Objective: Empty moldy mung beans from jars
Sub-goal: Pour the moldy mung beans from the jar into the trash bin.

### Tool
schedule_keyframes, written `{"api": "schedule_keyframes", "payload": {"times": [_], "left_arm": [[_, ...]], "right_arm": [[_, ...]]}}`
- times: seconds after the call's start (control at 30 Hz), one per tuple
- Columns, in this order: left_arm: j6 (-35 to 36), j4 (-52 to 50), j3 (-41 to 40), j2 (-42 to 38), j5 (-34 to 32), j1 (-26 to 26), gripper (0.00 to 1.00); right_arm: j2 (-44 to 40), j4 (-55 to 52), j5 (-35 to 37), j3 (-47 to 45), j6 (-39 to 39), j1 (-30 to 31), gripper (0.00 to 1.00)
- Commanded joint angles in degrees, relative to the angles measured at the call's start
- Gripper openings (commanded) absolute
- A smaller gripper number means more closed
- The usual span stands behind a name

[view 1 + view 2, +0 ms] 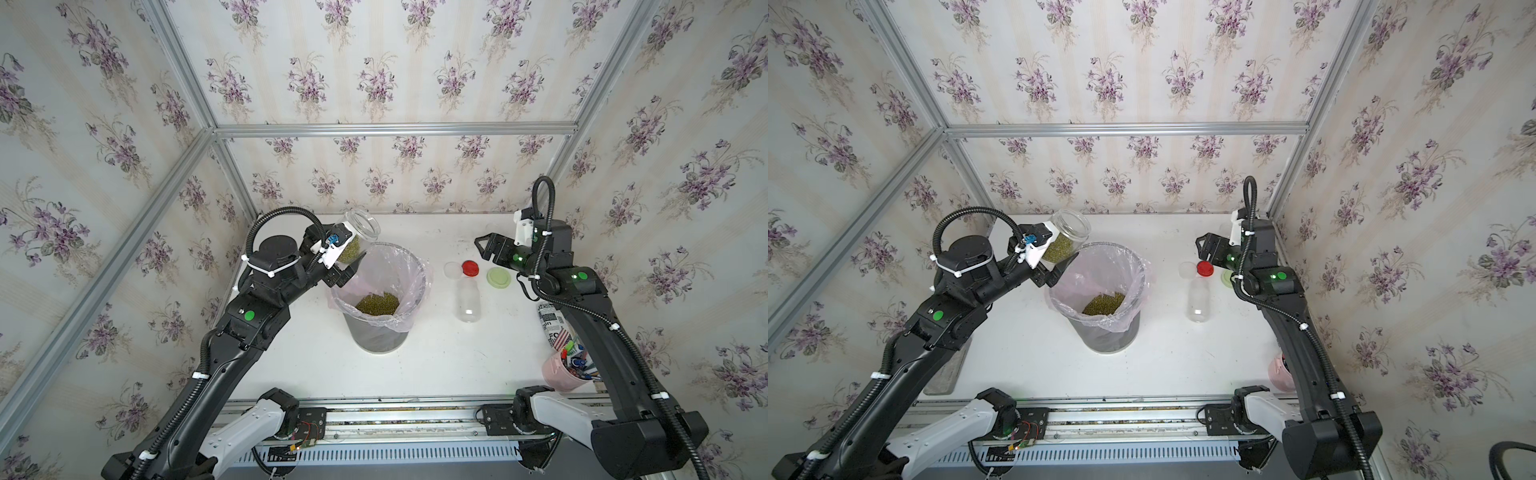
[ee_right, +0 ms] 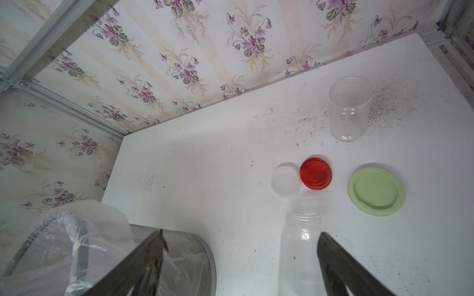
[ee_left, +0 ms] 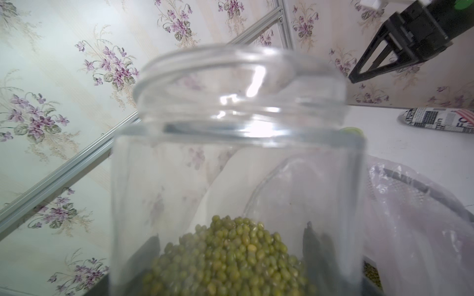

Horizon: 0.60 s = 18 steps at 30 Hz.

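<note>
Clear plastic fills the left gripper [image 1: 347,257], fingers clamped on a lidless jar [image 1: 362,226] tilted mouth-up above the rim of the bin [image 1: 376,338], moldy mung beans [image 3: 230,256] pooled in its base, forearm angled upward, while the right gripper [image 1: 481,248] hangs spread and empty well apart from the bin, its wrist view plainly showing an upright empty jar [image 2: 349,110].

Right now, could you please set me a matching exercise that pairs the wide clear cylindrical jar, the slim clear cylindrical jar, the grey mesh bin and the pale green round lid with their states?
Things:
1. wide clear cylindrical jar
2. slim clear cylindrical jar
3. grey mesh bin with pink plastic liner
4. pale green round lid

States:
A. lies flat on the white table, on no jar
B. held tilted by the left gripper, mung beans inside
C. empty, next to the white lid
D. holds a heap of mung beans at its bottom

Pairs: 1-B, 2-C, 3-D, 4-A.
</note>
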Motion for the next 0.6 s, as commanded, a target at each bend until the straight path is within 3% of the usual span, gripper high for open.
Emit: {"api": "schedule_keyframes", "payload": {"times": [0.0,0.33,0.57], "left_arm": [[5.0,4.1,0.4,-0.3,-2.9,0.0,0.00],[13.3,1.2,2.1,-0.2,-0.1,0.1,0.00],[24.4,-3.9,3.6,0.0,5.6,0.1,0.00]], "right_arm": [[-0.4,-0.8,-0.7,0.5,-1.4,0.2,0.90],[-0.2,-0.5,-1.0,-0.4,-2.2,0.2,0.90],[0.6,0.1,-2.1,0.1,-2.0,0.3,0.90]]}}
